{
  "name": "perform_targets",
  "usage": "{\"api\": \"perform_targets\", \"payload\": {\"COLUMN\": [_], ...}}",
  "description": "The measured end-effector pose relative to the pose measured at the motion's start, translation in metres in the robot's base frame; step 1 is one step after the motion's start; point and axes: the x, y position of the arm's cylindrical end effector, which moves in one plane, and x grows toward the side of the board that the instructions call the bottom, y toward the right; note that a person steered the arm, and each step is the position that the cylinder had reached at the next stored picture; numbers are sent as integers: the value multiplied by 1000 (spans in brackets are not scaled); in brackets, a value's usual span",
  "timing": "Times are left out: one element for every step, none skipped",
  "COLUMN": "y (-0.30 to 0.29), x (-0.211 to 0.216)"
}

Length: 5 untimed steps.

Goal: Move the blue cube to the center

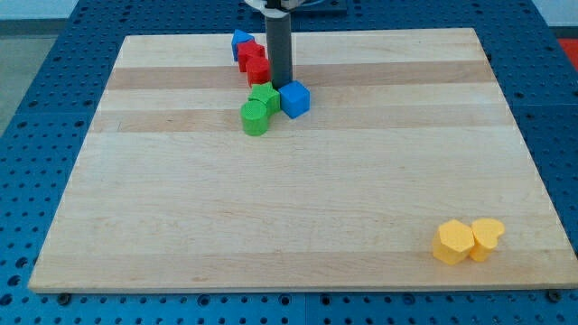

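Note:
The blue cube (pixel 294 98) sits on the wooden board (pixel 298 217) near the view's top, a little left of the middle. My tip (pixel 281 84) stands just above and left of it, touching or almost touching its top-left side. The rod rises straight up out of the view. Two green blocks (pixel 259 109) lie against the cube's left side, a star-like one above a round one.
Two red blocks (pixel 255 62) lie left of the rod, with another blue block (pixel 240 41) behind them at the view's top. Two yellow blocks (pixel 467 240) sit near the bottom right corner.

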Motion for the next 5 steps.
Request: {"api": "perform_targets", "payload": {"y": [17, 33, 35, 35, 35], "x": [19, 40, 66, 93, 120]}}
